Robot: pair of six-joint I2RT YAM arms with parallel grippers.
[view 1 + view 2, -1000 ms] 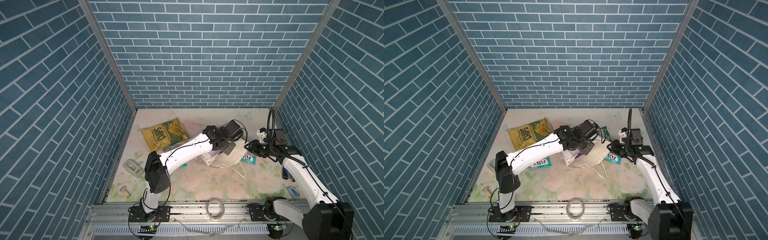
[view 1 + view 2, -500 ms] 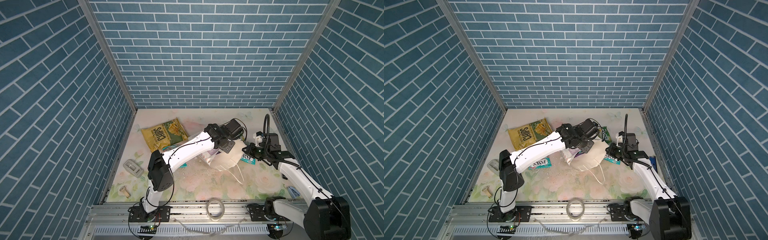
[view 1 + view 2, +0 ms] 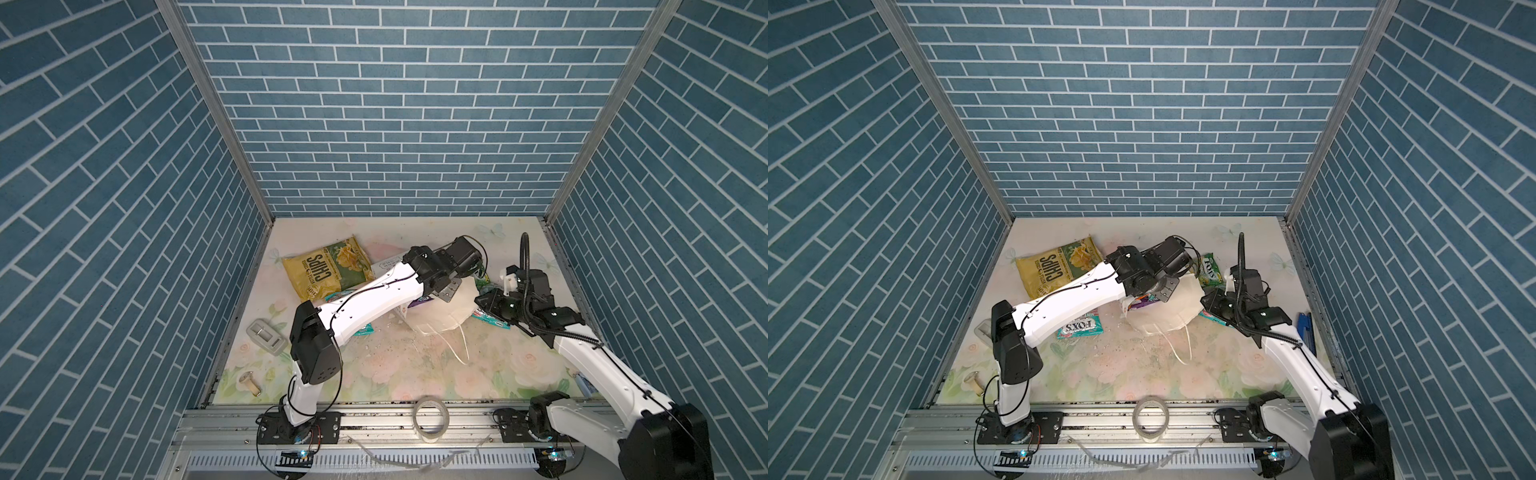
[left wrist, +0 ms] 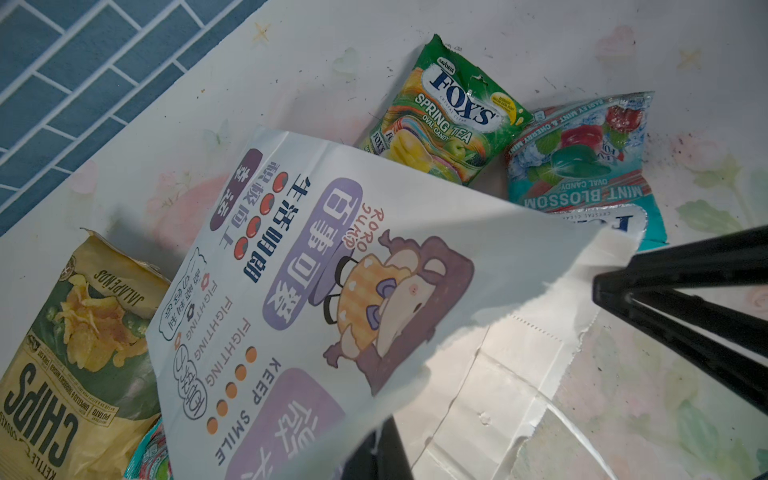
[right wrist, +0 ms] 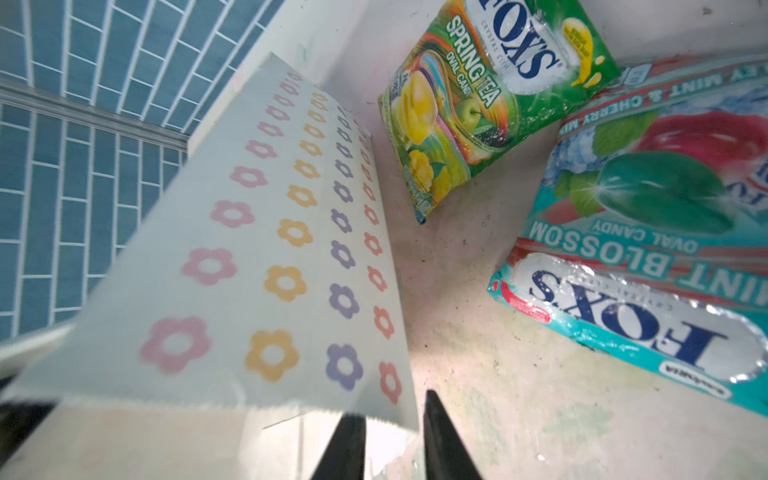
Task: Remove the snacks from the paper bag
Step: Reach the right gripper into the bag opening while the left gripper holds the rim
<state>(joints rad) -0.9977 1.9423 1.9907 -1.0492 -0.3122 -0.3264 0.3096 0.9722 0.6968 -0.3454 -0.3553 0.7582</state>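
The white paper bag (image 3: 440, 307) (image 3: 1167, 309) lies tipped on the floral mat, and a purple snack (image 3: 1142, 301) shows in its mouth. My left gripper (image 3: 451, 291) (image 4: 376, 436) is shut on the paper bag's (image 4: 311, 270) wall. My right gripper (image 3: 482, 299) (image 5: 392, 409) stands slightly open at the bag's (image 5: 249, 249) rim, with the corner between its fingers. Out on the mat lie the chips bag (image 3: 328, 270) (image 4: 79, 345), a green FOX'S packet (image 3: 1210, 270) (image 5: 490, 95), a teal packet (image 3: 1214, 318) (image 5: 644, 249) beside the right gripper, and another teal packet (image 3: 1079, 328) under the left arm.
A grey stapler-like object (image 3: 266, 336) and a small peg (image 3: 249, 380) lie at the left. A clear tape roll (image 3: 430, 415) sits on the front rail. A dark blue object (image 3: 1304, 328) lies by the right wall. Brick walls close in three sides.
My right gripper has moved slightly left, still beside the teal packet at the bag's rim. The left arm holds the bag in about the same place.
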